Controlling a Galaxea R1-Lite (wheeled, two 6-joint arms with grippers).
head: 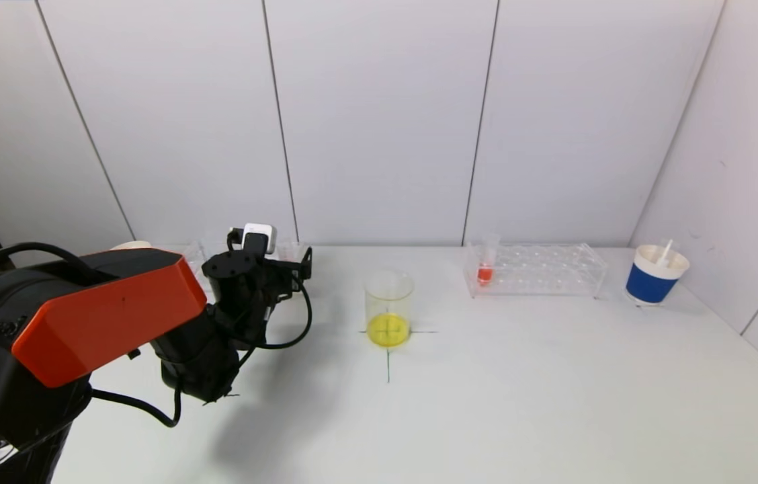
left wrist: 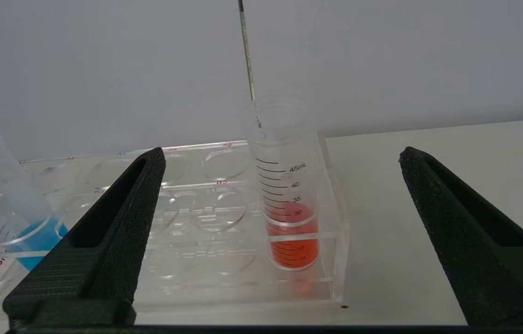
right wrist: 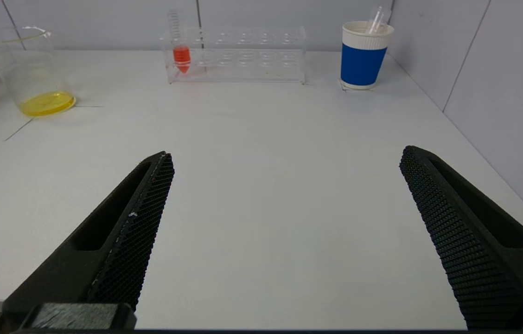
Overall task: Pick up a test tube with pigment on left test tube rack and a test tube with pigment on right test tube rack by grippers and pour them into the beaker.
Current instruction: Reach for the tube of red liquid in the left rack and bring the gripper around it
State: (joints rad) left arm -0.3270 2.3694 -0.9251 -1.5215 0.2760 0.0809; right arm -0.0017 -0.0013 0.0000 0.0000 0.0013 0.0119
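Left gripper at the left rack, about 10 o'clock on the table — fingers spread wide, nothing between them but air, lined up on the orange tube upright in the rack's end slot. A blue tube in the same rack, tilted. Right gripper well above bare table, likewise wide apart and empty (out of the head view). Beaker at centre on a drawn cross, yellow liquid in its bottom. Right rack at about 1 o'clock — one red tube upright in its left end. Blue cup just beyond, at 2 o'clock.
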